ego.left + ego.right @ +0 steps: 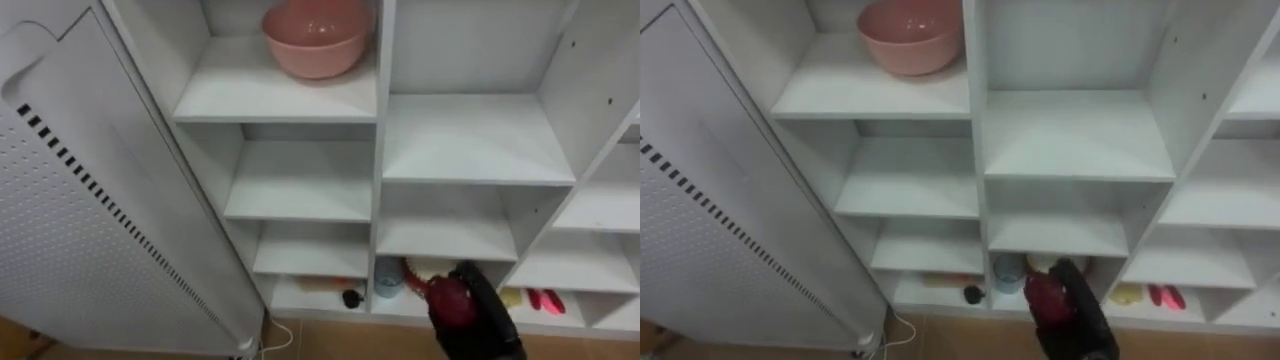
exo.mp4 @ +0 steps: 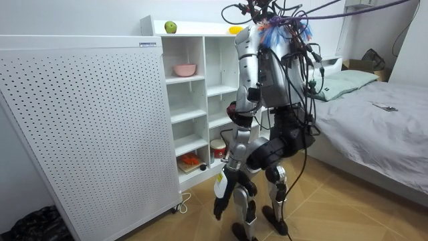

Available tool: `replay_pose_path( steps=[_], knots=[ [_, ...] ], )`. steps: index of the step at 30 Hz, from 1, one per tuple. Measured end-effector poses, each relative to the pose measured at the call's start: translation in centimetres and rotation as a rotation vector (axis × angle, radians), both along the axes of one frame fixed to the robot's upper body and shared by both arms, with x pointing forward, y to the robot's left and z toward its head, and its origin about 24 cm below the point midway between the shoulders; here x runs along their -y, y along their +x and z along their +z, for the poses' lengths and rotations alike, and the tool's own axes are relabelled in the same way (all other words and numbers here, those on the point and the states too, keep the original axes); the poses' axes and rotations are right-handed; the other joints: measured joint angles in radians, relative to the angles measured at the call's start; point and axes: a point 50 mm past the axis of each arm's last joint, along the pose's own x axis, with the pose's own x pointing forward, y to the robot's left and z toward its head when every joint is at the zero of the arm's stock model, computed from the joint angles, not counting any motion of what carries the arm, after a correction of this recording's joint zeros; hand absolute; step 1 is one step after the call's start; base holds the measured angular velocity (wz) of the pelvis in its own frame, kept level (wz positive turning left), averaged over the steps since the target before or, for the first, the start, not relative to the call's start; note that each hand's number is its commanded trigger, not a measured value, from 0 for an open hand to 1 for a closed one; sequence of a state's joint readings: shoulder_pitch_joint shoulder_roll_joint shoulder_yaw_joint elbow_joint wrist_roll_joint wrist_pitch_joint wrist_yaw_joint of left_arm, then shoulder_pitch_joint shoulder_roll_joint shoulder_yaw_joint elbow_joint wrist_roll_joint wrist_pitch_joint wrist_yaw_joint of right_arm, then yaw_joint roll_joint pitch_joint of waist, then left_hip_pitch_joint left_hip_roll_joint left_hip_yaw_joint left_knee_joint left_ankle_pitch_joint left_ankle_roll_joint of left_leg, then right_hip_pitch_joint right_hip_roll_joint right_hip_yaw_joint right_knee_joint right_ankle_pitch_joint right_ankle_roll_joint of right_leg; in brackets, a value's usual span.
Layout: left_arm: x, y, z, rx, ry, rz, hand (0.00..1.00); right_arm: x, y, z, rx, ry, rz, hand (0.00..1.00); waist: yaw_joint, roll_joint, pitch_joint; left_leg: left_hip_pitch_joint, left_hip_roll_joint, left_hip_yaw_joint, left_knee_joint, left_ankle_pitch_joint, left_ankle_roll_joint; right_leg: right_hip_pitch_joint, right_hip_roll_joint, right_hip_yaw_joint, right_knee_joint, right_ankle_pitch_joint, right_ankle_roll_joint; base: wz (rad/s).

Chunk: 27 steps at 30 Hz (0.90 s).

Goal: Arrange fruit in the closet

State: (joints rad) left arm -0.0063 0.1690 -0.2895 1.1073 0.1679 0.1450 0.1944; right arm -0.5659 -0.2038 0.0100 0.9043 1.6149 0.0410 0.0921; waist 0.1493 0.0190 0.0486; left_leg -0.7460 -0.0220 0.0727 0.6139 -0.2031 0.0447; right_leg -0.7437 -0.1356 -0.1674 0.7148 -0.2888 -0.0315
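Left eye view looks down the white closet [image 1: 378, 150], where the right hand [image 1: 486, 318] comes in from the lower right with its fingers curled round a dark red fruit [image 1: 451, 300]. The fruit is held in front of the closet's lower compartments and rests on no shelf. A pink bowl [image 1: 315, 38] sits on an upper shelf of the left column. On the bottom shelf stand a pale blue cup [image 1: 388, 277] and a small dark round object [image 1: 351, 297]. A white perforated panel [image 1: 80, 220] stands at the closet's left. Room view shows the robot standing at the closet, 1 green apple [image 2: 170, 27] on its top, and the left hand [image 2: 221, 194] hanging low; I cannot tell its state.
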Motion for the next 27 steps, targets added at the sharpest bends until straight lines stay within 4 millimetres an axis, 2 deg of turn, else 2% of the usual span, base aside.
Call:
replay_pose_path(
  steps=[3, 8, 12, 13, 14, 16, 19, 21, 27],
  knots=[
    [0.3, 0.4, 0.1, 0.023, -0.028, 0.033, 0.0, 1.0, 1.2, 2.2, 0.05, 0.017, -0.035, 1.0, 0.013, 0.002, -0.0011, -0.047, -0.007, 0.002, 0.021, 0.0, -0.001, -0.052, -0.005, 0.003, 0.031, -0.006, -0.006, 0.04],
    [0.5, 1.1, 0.4, 0.055, -0.041, 0.034, 0.0, 2.3, 2.5, 4.5, 0.089, 0.044, -0.111, 1.0, 0.026, 0.002, -0.0015, -0.103, -0.011, 0.002, 0.057, -0.002, -0.002, -0.11, -0.025, 0.002, 0.082, -0.027, -0.011, 0.12],
    [0.6, 1.2, 0.4, 0.065, -0.046, 0.047, 0.0, 3.0, 2.8, 5.2, 0.086, 0.063, -0.148, 1.0, 0.032, 0.004, -0.0014, -0.151, -0.008, 0.004, 0.108, -0.017, -0.004, -0.147, -0.032, -0.009, 0.125, -0.038, -0.015, 0.13],
    [0.6, 1.2, 0.4, 0.065, -0.046, 0.046, 0.0, 3.2, 2.8, 5.1, 0.08, 0.062, -0.154, 0.64, 0.037, 0.005, -0.0011, -0.155, -0.008, 0.004, 0.114, -0.021, -0.004, -0.15, -0.032, -0.011, 0.129, -0.04, -0.017, 0.08],
    [0.6, 1.2, 0.5, 0.065, -0.047, 0.046, 0.0, 3.6, 2.7, 5.0, 0.068, 0.057, -0.165, 0.0, 0.045, 0.005, -0.0012, -0.159, -0.008, 0.004, 0.12, -0.023, -0.004, -0.154, -0.033, -0.015, 0.139, -0.046, -0.019, 0.03],
    [0.4, 1.1, 0.4, 0.062, -0.043, 0.045, 0.0, 3.9, 2.7, 5.0, 0.066, 0.066, -0.181, 0.0, 0.057, 0.008, -0.0022, -0.169, -0.007, 0.003, 0.127, -0.025, -0.005, -0.161, -0.033, -0.015, 0.141, -0.047, -0.02, 0.0],
    [0.6, 1.0, 0.4, 0.062, -0.043, 0.025, 0.0, 4.6, 2.6, 5.2, 0.067, 0.092, -0.22, 0.0, 0.073, 0.026, -0.0028, -0.19, -0.006, -0.003, 0.155, -0.036, -0.004, -0.175, -0.037, -0.022, 0.162, -0.055, -0.022, 0.03],
    [0.6, 0.9, 0.6, 0.083, -0.047, 0.025, 0.0, 5.3, 2.6, 5.7, 0.065, 0.093, -0.241, 0.0, 0.08, 0.031, -0.0044, -0.209, -0.007, -0.003, 0.168, -0.039, -0.003, -0.194, -0.051, -0.022, 0.183, -0.072, -0.022, 0.08],
    [0.7, 0.5, 0.7, 0.094, -0.047, 0.028, 0.0, 5.9, 3.5, 8.0, 0.128, 0.131, -0.285, 0.0, 0.08, 0.033, -0.0052, -0.223, -0.007, 0.007, 0.184, -0.044, -0.001, -0.215, -0.062, -0.023, 0.207, -0.075, -0.023, 0.01]
  ],
)
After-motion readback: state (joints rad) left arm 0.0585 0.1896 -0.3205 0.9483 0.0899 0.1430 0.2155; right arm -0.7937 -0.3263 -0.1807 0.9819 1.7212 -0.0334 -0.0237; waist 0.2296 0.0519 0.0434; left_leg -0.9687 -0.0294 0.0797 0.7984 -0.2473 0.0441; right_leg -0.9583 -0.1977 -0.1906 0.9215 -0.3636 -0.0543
